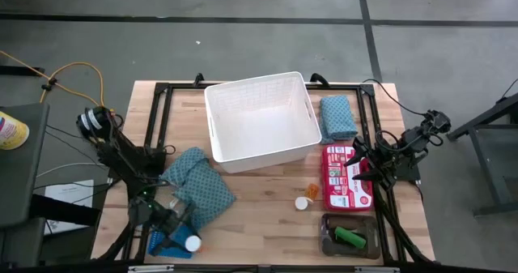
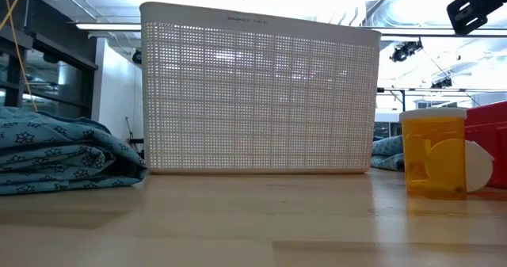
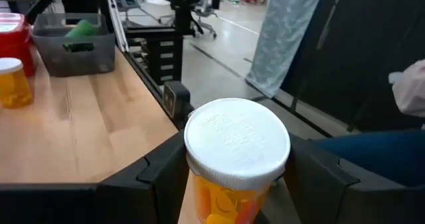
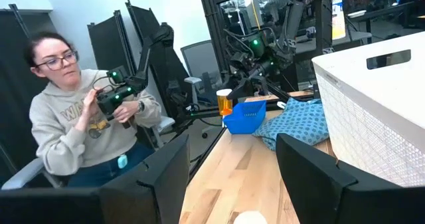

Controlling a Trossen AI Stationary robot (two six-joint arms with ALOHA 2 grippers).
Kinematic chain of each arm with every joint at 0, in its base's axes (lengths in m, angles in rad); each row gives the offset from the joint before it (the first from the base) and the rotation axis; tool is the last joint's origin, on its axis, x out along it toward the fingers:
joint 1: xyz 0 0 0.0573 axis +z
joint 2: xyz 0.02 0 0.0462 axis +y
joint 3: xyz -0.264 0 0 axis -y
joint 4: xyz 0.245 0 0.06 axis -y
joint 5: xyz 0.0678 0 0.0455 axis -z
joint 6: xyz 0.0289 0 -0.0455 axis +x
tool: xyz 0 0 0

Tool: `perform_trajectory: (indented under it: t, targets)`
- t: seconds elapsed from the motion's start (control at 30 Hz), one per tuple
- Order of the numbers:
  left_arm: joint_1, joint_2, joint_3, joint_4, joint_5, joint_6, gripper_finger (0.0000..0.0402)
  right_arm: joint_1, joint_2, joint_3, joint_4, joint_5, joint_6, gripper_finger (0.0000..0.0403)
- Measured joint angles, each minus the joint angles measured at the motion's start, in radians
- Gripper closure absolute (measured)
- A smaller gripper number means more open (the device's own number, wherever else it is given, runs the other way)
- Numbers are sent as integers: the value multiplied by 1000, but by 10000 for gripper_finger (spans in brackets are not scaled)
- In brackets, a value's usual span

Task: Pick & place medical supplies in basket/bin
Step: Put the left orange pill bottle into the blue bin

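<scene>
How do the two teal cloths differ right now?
The left teal cloth lies spread and rumpled in front of the white basket, beside the blue tray. The right teal cloth is smaller in outline, neatly folded, and lies beside the basket's right wall, behind the red pouch. Both share the same patterned teal fabric.

The large white rectangular lattice basket (image 1: 263,121) sits at the middle back of the wooden table (image 1: 259,224). A folded teal patterned cloth (image 1: 337,116) lies just right of it, with a flat red packet (image 1: 346,178) in front of that cloth and a grey see-through tray (image 1: 350,236) nearer still. A crumpled teal patterned cloth (image 1: 197,185) lies front-left of the basket, and a small blue mesh tray (image 1: 171,242) sits at the front-left edge. Two tiny orange pill bottles with white round caps are left of the packet.
</scene>
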State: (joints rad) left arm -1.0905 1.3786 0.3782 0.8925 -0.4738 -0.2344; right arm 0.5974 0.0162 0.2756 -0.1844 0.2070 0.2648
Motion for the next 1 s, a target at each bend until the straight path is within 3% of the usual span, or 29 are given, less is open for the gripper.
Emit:
perform_trajectory:
  t: [0.43,0.73,1.0]
  targets:
    - [-132,-297,-137,-247,-22,-3,195,0,0,0,0,0,0,192]
    - [-209,-303,-140,-260,-21,-6,195,0,0,0,0,0,0,192]
    - [-214,-271,-140,-308,-34,-80,195,0,0,0,0,0,0,192]
